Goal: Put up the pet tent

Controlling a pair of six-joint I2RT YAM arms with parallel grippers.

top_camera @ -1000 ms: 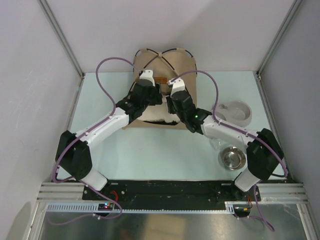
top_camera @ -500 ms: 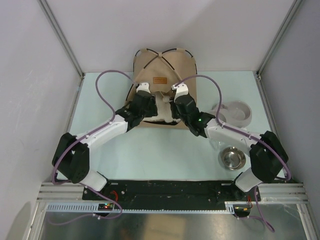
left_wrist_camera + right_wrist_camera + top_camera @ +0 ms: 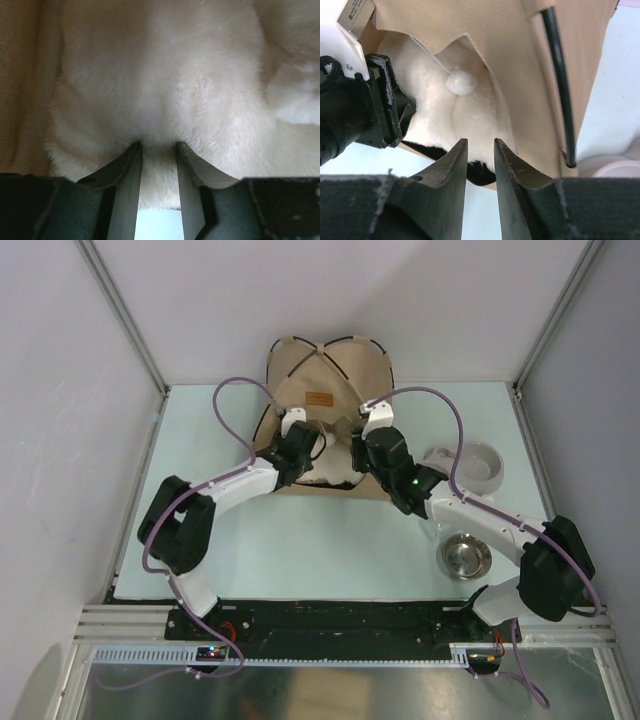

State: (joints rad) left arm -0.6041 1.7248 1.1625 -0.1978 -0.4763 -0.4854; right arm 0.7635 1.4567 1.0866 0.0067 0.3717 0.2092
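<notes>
The pet tent [image 3: 325, 375] stands at the back centre: tan fabric, dark poles crossing on top, a brown label [image 3: 319, 398]. A fluffy white cushion [image 3: 326, 468] lies in its front opening. My left gripper [image 3: 308, 447] is at the cushion's left front. In the left wrist view its tips [image 3: 159, 146] are sunk in the fur, shut on a fold of the cushion [image 3: 165, 90]. My right gripper [image 3: 362, 452] hovers at the right front. It [image 3: 481, 143] stands narrowly open and empty above the cushion [image 3: 440, 112]. A white pompom [image 3: 459, 82] hangs inside, and a black pole [image 3: 559, 75] runs beside.
A white bowl [image 3: 470, 465] sits right of the tent, close to my right forearm. A steel bowl [image 3: 466, 556] lies nearer the front right. Walls and metal posts close in the table [image 3: 300, 550] on the left, back and right.
The left gripper came down at the tent's front opening, while the right stayed at about the same height. The left jaws narrowed onto the cushion, and the left elbow swung inward.
</notes>
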